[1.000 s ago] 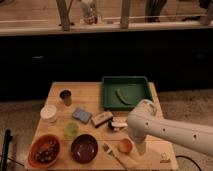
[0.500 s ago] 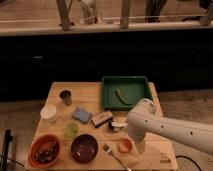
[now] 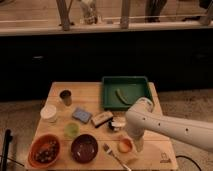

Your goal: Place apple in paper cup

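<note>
The apple (image 3: 124, 145), a small orange-red ball, lies on the wooden table (image 3: 95, 92) near its front edge, right of centre. The paper cup (image 3: 48, 113), short and white, stands at the table's left side, far from the apple. My white arm reaches in from the right and bends down over the table. My gripper (image 3: 136, 144) hangs at its lower end, just right of the apple and close to it. The arm hides part of the gripper.
A green tray (image 3: 137, 82) with a long green item (image 3: 121, 96) sits at the back right. A dark cup (image 3: 65, 96), blue sponge (image 3: 81, 115), small green cup (image 3: 71, 130), orange bowl (image 3: 44, 150), dark bowl (image 3: 84, 148), fork (image 3: 114, 155), pale block and black-and-white object (image 3: 102, 118) are spread about.
</note>
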Robot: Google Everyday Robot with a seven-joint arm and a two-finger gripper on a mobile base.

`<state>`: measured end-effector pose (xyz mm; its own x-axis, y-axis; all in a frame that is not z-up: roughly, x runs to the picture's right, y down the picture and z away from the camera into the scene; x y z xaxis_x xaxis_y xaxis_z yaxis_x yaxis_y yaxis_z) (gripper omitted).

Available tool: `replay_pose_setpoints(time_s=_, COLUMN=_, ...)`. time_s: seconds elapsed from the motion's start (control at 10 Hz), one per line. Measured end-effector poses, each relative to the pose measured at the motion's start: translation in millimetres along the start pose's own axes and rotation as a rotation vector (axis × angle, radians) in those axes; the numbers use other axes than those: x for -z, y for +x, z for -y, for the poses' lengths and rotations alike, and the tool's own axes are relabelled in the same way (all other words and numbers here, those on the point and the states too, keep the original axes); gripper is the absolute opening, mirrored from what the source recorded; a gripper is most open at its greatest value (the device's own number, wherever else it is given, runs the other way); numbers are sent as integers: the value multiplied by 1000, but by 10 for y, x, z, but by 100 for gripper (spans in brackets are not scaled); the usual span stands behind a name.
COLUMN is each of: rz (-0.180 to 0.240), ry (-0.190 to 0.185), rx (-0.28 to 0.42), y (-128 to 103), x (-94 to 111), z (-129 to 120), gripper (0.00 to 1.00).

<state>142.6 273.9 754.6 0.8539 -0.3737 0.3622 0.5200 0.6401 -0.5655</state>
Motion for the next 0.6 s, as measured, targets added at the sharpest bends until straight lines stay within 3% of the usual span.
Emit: replay_pose_setpoints(time_s=0.6, rz=68, ry=-24, rx=41, y=-189, x=-130, z=-32, gripper=80)
